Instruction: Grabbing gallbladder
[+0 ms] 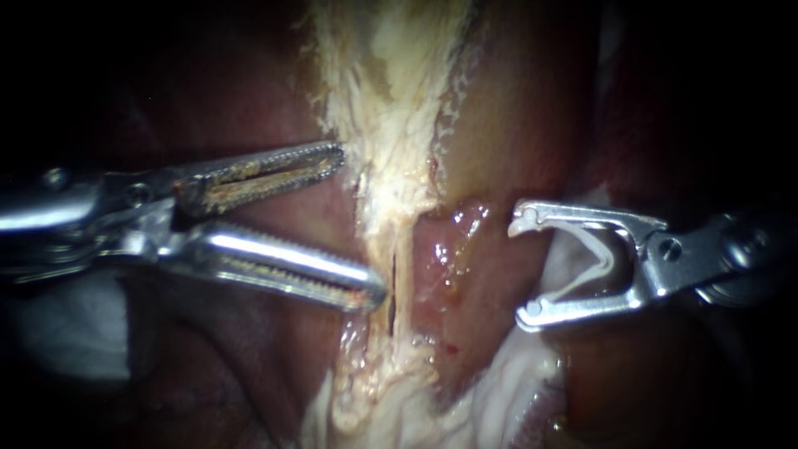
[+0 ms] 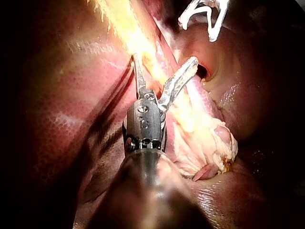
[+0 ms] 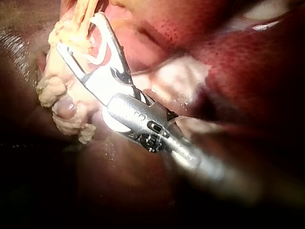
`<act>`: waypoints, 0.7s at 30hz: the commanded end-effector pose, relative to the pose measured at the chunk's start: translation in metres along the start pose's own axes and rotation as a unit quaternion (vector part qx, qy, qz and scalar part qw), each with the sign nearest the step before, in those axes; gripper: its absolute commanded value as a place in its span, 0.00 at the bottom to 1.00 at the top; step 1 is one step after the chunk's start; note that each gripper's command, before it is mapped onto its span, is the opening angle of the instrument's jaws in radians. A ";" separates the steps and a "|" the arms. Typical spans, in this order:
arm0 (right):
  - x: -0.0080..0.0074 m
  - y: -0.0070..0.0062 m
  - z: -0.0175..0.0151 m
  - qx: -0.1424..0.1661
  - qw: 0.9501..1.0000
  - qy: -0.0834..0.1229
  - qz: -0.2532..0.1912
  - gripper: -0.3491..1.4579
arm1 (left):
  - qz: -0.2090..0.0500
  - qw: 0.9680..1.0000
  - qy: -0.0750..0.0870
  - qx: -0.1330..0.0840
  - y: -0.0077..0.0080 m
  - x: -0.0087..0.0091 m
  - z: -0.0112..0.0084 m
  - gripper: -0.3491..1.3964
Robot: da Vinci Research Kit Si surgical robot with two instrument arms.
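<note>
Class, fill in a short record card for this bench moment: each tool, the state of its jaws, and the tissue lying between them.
left tool: jaws open, tips at the edge of the pale fibrous strip, gripping nothing
right tool: jaws wide apart, white clip seated between them, touching both
pale fibrous strip: runs lengthwise between the two tools
grasp on tissue: none yet

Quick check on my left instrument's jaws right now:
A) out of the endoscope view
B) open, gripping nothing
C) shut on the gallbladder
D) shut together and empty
B: the endoscope view shows a clear gap between the two serrated jaws of the left instrument, with nothing gripped between them.
</note>
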 end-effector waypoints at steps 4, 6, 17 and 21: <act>0.0000 0.0000 -0.0001 0.000 1.000 0.000 0.000 0.53 | -0.025 1.000 0.007 -0.010 0.0002 -0.0001 0.0008 0.63; 0.0000 0.0000 -0.0001 0.000 1.000 0.000 0.000 0.53 | -0.040 0.999 0.011 -0.016 0.0003 -0.0002 0.0011 0.60; 0.0000 0.0000 -0.0001 0.000 1.000 0.000 0.000 0.53 | -0.115 0.992 0.040 -0.037 0.0022 0.0000 0.0018 0.00; 0.0000 0.0000 -0.0001 0.000 1.000 0.000 0.000 0.53 | -0.142 0.987 0.060 -0.052 0.0033 0.0002 0.0016 0.00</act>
